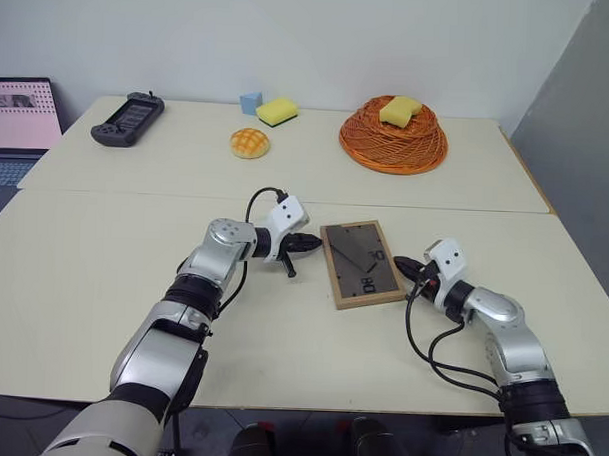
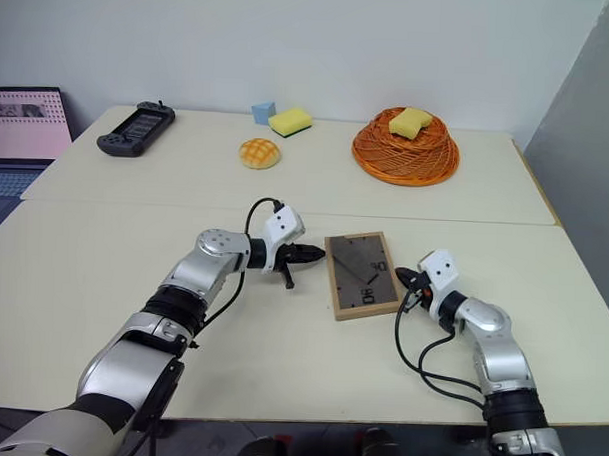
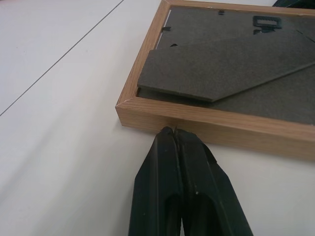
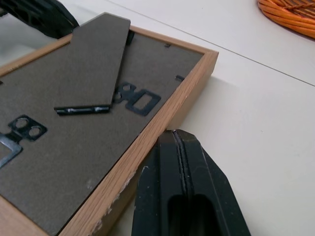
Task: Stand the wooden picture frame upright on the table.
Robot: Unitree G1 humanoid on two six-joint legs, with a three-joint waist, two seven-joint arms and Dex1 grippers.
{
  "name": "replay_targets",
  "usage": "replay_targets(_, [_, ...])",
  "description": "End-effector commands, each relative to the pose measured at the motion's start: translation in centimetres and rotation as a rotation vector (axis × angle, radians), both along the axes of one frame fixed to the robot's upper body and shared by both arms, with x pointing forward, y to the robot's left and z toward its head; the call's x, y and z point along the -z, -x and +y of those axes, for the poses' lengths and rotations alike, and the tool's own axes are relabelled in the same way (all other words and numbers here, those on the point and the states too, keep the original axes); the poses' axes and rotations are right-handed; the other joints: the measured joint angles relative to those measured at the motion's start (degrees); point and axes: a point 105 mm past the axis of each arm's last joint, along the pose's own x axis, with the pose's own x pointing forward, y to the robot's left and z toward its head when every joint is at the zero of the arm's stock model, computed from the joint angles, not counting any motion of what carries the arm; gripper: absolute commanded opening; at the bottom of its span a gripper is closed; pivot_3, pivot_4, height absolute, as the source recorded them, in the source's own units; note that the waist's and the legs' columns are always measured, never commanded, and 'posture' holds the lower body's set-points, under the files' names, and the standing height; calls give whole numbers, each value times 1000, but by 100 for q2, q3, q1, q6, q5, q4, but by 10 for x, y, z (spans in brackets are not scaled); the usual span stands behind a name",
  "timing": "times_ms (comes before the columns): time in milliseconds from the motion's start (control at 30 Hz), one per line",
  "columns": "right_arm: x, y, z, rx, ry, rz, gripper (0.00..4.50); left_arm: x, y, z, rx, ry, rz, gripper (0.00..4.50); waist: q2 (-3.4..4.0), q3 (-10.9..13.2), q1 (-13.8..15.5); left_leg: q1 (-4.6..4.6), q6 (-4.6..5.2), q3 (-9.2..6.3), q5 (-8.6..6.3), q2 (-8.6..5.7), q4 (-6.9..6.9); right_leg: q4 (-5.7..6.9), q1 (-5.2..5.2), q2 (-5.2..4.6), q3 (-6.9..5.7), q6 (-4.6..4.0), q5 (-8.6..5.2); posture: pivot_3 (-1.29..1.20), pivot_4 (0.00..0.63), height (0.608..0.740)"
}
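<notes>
— So, where do we stand with our hands?

— Our left gripper [image 1: 302, 244] has its fingers pressed together, tips right at the left edge of the wooden picture frame [image 1: 361, 263]; in its wrist view they look to be touching the wood near a corner. Our right gripper [image 1: 408, 266] is pinched together too, empty, just beside the frame's right edge.

— And the frame itself?

— It lies flat, back panel up, on the near slab of the table [image 1: 83, 280], a little below the seam, between our two grippers. The stand flap [image 3: 216, 69] is lifted slightly off the panel.

— How do we do this step well?

— We judge we are bracing it from both sides. We should press evenly, so it does not spin or slide, then tip one long edge up while the other hand blocks the opposite edge. Once it rises, we want the flap swung out behind, or it will likely drop flat again.
</notes>
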Motion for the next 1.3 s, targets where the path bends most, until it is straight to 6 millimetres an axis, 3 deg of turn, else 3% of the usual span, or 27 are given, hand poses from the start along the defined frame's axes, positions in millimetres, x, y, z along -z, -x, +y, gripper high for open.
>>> replay_targets(33, [-17,8,12,-20,-43,-40,0,-21,-3,12,14,11,-52,30,0,0,0,0,0,0,0,0,0,0,0,0,0,0,0,0,150,740])
replay_targets(167, [-20,12,10,-6,-54,-34,0,-18,2,25,21,-9,-38,30,0,0,5,0,0,0,0,1,0,-1,-1,2,0,0,-1,0,150,740])
replay_targets(367, [-20,12,-8,53,-53,-16,0,-17,12,41,50,-29,-18,30,0,0,20,-2,0,-1,0,1,0,-1,-1,1,-2,-1,-4,0,150,740])
replay_targets(500, [-15,16,-13,61,-39,-1,0,-14,10,37,41,-24,-16,30,0,0,44,-4,1,-1,0,1,0,-2,-1,1,-2,-1,-5,0,150,740])
replay_targets(700, [1,19,-24,89,-11,39,0,-11,28,21,146,-8,16,30,0,0,51,-6,1,-2,-1,1,0,-2,-1,1,-1,-1,-7,0,150,740])
replay_targets(867, [11,31,-11,55,-33,74,0,-18,29,18,157,-4,1,30,0,0,63,-6,1,-5,0,1,0,0,-1,2,-3,-5,-12,0,150,740])
replay_targets(1067, [2,36,11,31,-99,71,0,-23,20,19,128,-8,-20,30,0,0,58,-7,1,-7,0,2,0,1,-1,4,-3,-4,-21,0,150,740])
replay_targets(1300, [0,33,6,40,-66,63,0,-22,21,20,130,-3,-16,30,0,0,61,-8,1,-8,0,1,1,1,-1,4,-3,-5,-22,0,150,740])
